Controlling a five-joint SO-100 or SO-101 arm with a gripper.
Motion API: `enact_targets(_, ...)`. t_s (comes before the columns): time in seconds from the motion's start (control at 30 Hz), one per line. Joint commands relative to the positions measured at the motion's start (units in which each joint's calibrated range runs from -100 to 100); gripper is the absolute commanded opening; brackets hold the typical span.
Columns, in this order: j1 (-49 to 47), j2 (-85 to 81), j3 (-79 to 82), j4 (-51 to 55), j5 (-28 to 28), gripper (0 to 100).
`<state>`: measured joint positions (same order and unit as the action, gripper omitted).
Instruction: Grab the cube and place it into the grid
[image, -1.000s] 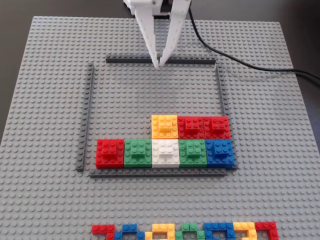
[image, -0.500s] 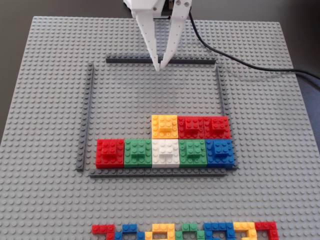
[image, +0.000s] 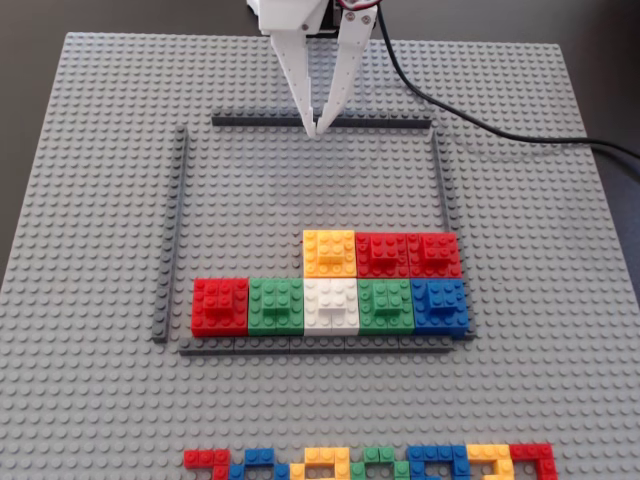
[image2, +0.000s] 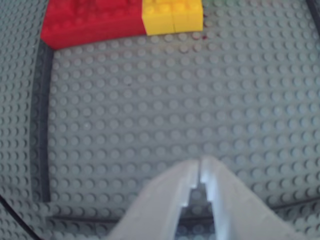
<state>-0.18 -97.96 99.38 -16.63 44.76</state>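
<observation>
The gripper (image: 317, 130) is pressed together and empty at top centre; the cube (image: 329, 253) sits inside the grid (image: 172, 240).

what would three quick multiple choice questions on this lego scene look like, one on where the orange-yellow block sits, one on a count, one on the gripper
1. Where is the orange-yellow block?
A. Outside the dark frame
B. Inside the dark frame, left of two red blocks
C. In the gripper

2. How many blocks form the front row in the fixed view?
A. Five
B. Three
C. Seven

3. What state is the gripper in?
A. Shut on a block
B. Wide open
C. Shut and empty

Answers: B, it stands in the second row beside the red blocks. A, red, green, white, green, blue make up the front row. C, the fingertips meet with nothing between them in both views.
</observation>
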Motion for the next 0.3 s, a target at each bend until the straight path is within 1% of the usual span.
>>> enact_targets(0.0, 0.07, -2.04, 0.53, 0.26, -0.15, 0)
enact_targets(0.27, 0.07, -2.04, 0.53, 0.07, -0.1, 0)
